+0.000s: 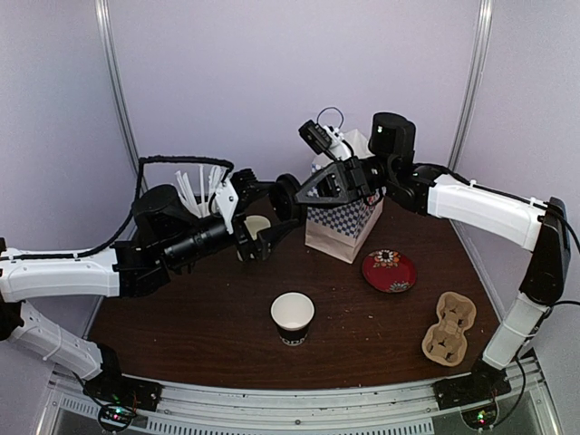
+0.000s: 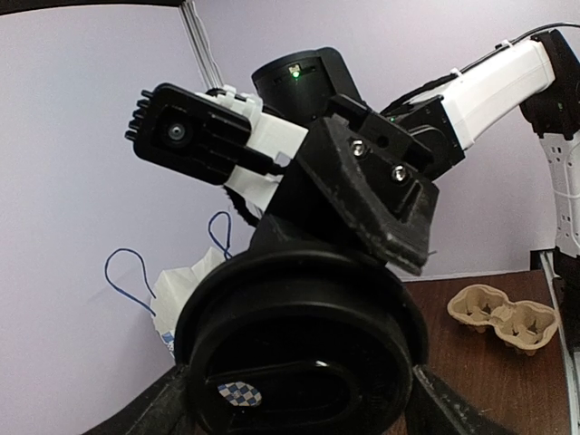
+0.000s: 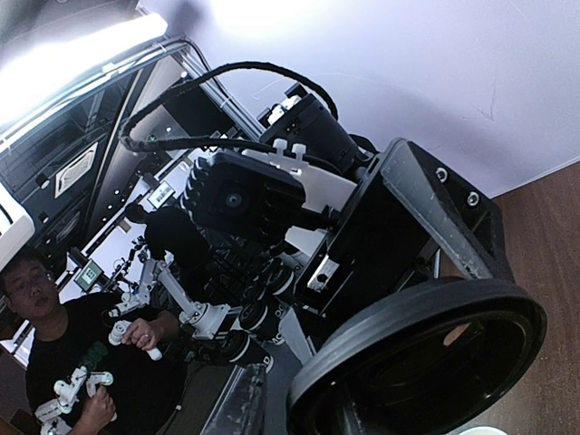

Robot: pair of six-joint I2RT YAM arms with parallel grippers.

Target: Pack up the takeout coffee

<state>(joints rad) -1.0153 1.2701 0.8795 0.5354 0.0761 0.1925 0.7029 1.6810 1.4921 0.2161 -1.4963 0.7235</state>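
Takeout cup (image 1: 292,317), black under white band, stands uncovered. Right gripper (image 1: 304,193) pinches its black lid (image 2: 299,317) aloft; left gripper (image 2: 299,399) straddles it, grip unclear. Checkered paper bag (image 1: 343,228): contents obscured.

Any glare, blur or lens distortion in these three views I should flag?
Top external: even light, no glare, but the frame poles bow from the wide lens. Left wrist: the black lid crowds the near field, dark with little detail. Right wrist: the ceiling light strip is blown out top left, scene tilted.

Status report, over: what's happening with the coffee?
Right gripper pinches black lid midair. Left gripper straddles it, grip unclear. Cup lidless on table. Nothing obstructing.
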